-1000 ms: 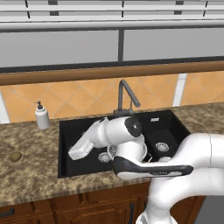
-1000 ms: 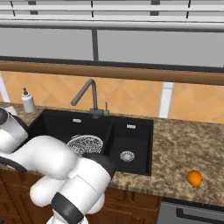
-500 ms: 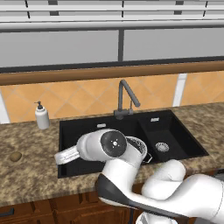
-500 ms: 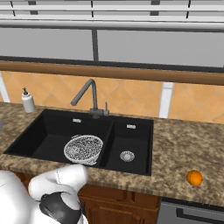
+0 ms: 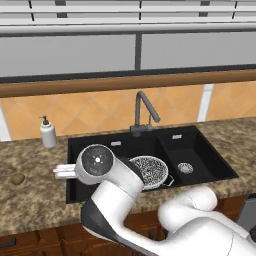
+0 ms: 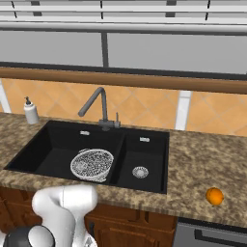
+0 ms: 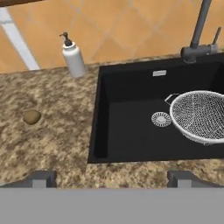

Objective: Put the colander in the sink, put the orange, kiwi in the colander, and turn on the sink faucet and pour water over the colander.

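The colander (image 6: 92,164) sits in the larger basin of the sink (image 6: 58,144), below the faucet (image 6: 98,108). The end effector (image 7: 111,178) hangs open and empty over the bench (image 7: 48,131) at the sink's left edge. The kiwi (image 7: 32,117) lies on the bench left of the sink, and the orange (image 6: 214,196) lies well to its right.

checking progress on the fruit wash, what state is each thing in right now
round speckled mesh colander: upright in the larger basin, empty
black double-basin sink: dry, no water showing
tall dark grey faucet: off, no stream
bright orange ball: on the counter right of the sink
tan-brown oval kiwi: on the counter left of the sink
white soap dispenser bottle: upright by the wall
gripper: fingers open, holding nothing
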You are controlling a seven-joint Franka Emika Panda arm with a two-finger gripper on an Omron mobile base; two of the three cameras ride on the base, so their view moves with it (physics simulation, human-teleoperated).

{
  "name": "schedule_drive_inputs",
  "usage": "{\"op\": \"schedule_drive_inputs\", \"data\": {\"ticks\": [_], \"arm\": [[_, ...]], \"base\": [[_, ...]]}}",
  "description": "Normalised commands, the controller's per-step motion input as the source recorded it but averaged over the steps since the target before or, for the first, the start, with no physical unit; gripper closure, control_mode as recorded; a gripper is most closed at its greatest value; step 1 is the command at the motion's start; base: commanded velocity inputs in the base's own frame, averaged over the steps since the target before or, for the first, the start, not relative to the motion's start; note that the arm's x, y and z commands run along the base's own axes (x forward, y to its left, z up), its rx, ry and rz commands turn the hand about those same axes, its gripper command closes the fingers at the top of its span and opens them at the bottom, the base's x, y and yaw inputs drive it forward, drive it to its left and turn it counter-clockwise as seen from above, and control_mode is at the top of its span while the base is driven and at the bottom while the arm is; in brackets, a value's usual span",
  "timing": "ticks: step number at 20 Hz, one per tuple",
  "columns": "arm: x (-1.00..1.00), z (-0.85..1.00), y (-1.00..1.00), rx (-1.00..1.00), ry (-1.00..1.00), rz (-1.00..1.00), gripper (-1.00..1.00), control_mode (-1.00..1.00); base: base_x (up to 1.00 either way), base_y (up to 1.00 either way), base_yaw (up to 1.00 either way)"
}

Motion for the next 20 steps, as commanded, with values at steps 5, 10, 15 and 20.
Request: {"op": "schedule_drive_inputs", "data": {"ticks": [5,10,15,20], "arm": [[0.47,-0.15,0.41,0.02,0.26,0.01,-1.00,-1.00],[0.41,-0.38,0.51,0.05,0.01,0.01,-1.00,-1.00],[0.30,-0.24,0.51,0.05,0.09,0.01,-1.00,-1.00],[0.20,-0.30,0.36,0.09,0.10,0.06,-1.00,-1.00]], "base": [[0.00,0.00,0.00],[0.00,0.00,0.00],[0.00,0.00,0.00],[0.00,0.00,0.00]]}}
